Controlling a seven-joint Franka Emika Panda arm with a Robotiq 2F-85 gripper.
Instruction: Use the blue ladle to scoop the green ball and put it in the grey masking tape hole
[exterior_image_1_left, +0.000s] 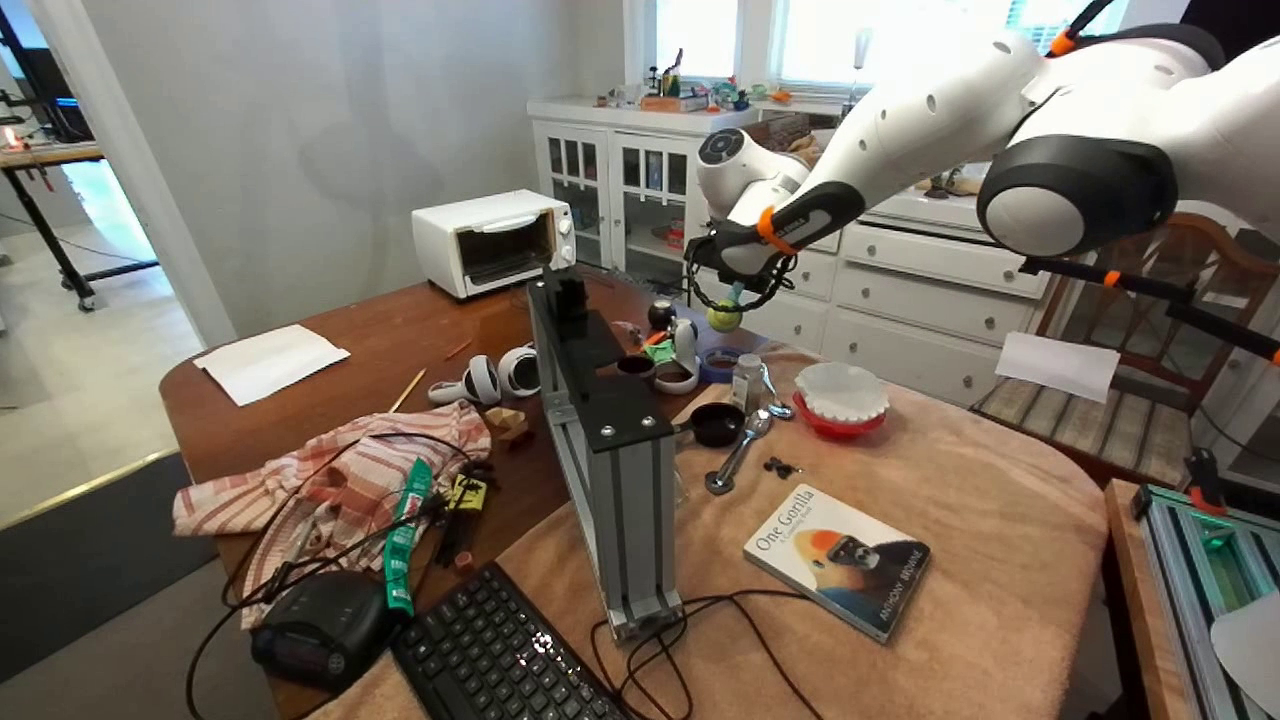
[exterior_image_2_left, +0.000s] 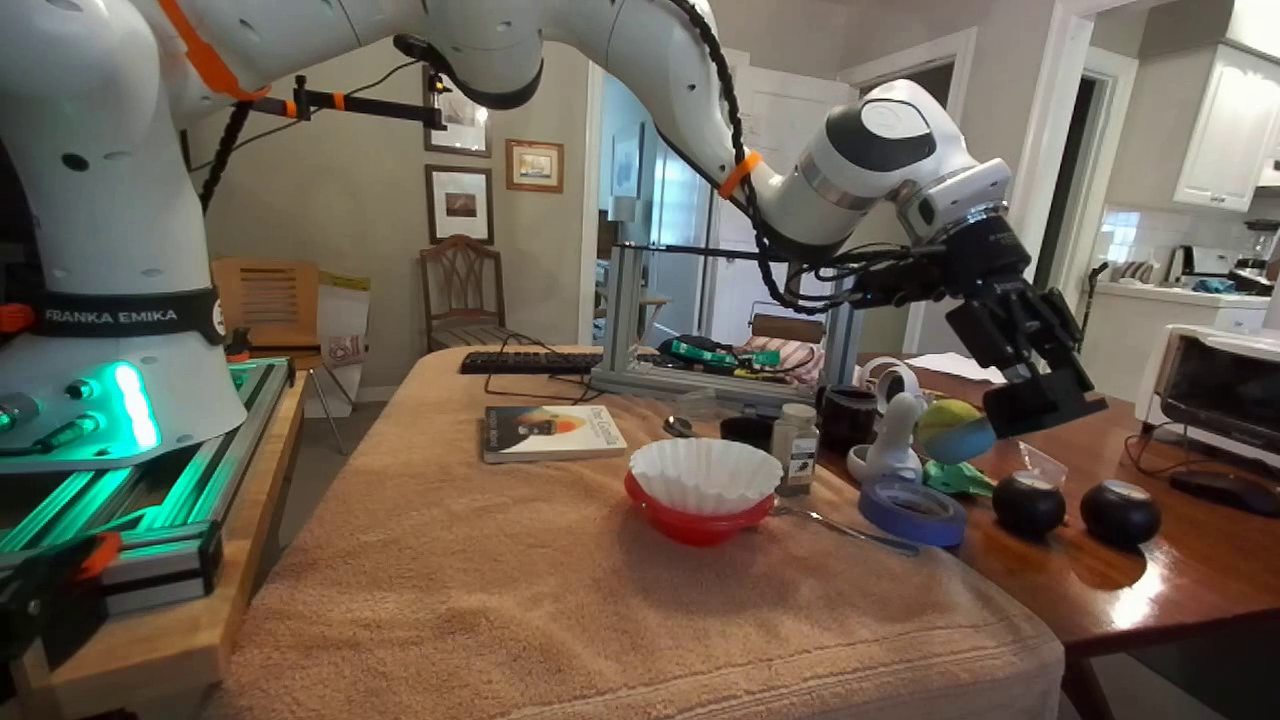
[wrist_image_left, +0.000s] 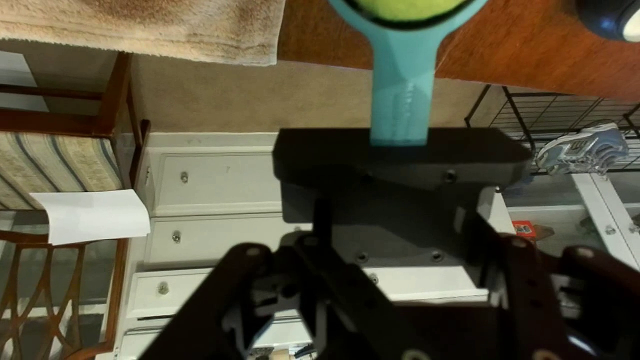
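Observation:
My gripper (exterior_image_2_left: 1042, 385) is shut on a black block, out of which the handle of the blue ladle (wrist_image_left: 402, 100) sticks. The ladle's cup carries the green ball (wrist_image_left: 407, 7), cut off by the top edge of the wrist view. In both exterior views the ball (exterior_image_2_left: 944, 416) shows in the raised ladle cup (exterior_image_2_left: 965, 440), clear of the table. Below it lies a flat tape roll (exterior_image_2_left: 912, 510), blue rather than grey here, with its hole facing up. Its ring (exterior_image_1_left: 718, 366) also appears beneath the ball (exterior_image_1_left: 724, 316). No grey masking tape is in view.
Close to the tape roll stand a white controller (exterior_image_2_left: 893, 455), black round holders (exterior_image_2_left: 1028, 505), a green cloth (exterior_image_2_left: 958, 478) and a small jar (exterior_image_2_left: 797, 450). A red bowl (exterior_image_2_left: 700, 522) holds a white paper filter. A metal frame (exterior_image_1_left: 625, 500) rises over the table.

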